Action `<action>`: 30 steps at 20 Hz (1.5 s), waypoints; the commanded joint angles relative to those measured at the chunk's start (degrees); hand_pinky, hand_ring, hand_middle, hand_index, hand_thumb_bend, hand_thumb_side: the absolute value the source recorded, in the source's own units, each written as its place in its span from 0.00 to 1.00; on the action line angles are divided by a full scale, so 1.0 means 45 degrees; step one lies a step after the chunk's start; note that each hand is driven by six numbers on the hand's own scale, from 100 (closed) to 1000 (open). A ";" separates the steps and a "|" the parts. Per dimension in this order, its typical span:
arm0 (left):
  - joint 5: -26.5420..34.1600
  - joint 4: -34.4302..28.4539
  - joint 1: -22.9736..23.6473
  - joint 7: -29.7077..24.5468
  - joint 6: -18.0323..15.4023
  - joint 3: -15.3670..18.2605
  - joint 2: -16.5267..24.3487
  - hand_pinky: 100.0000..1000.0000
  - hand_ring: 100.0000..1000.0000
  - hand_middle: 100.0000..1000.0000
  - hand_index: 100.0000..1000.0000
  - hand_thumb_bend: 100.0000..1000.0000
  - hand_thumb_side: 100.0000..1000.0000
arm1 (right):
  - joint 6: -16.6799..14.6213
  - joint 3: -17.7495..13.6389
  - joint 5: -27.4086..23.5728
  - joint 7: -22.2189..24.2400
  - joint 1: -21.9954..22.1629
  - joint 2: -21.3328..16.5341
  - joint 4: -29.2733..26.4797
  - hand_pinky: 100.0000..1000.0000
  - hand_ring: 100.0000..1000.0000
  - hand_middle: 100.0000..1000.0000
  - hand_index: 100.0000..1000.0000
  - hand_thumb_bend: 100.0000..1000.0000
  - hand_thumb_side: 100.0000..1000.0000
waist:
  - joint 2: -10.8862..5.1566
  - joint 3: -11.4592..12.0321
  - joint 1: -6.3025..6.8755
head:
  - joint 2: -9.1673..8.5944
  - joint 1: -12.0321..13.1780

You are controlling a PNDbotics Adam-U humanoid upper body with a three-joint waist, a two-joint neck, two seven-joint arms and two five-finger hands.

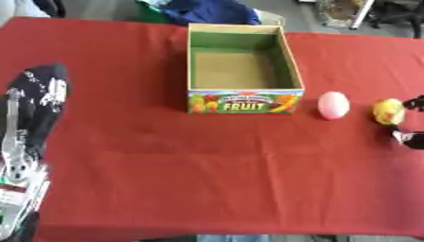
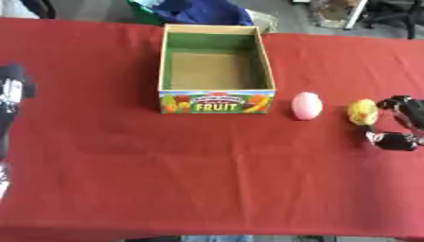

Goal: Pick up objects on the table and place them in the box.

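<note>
An open cardboard box (image 1: 244, 101) with FRUIT on its front stands at the table's far middle, with nothing visible inside. To its right a pink round ball (image 1: 333, 105) lies on the red cloth. Further right lies a small yellow object (image 2: 362, 111). My right hand (image 2: 401, 124) comes in from the right edge and sits just right of the yellow object. Its fingers (image 2: 396, 102) and thumb are spread apart and hold nothing. My left hand (image 1: 39, 94) rests at the left edge, black with white markings, away from all the objects.
The red cloth (image 1: 207, 160) covers the whole table. Blue and green fabric (image 1: 207, 10) lies beyond the far edge behind the box. My left forearm (image 1: 15, 160) runs along the lower left edge.
</note>
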 commanded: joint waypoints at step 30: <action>0.0011 -0.0155 -0.0115 0.0002 -0.0005 0.0059 0.0214 0.58 0.54 0.50 0.63 0.19 0.48 | 0.0393 0.0356 -0.3960 -0.3984 -0.0870 -0.0093 -0.2835 0.67 0.48 0.36 0.18 0.00 0.10 | -0.0189 0.0015 0.0004 | 0.0065 -0.0054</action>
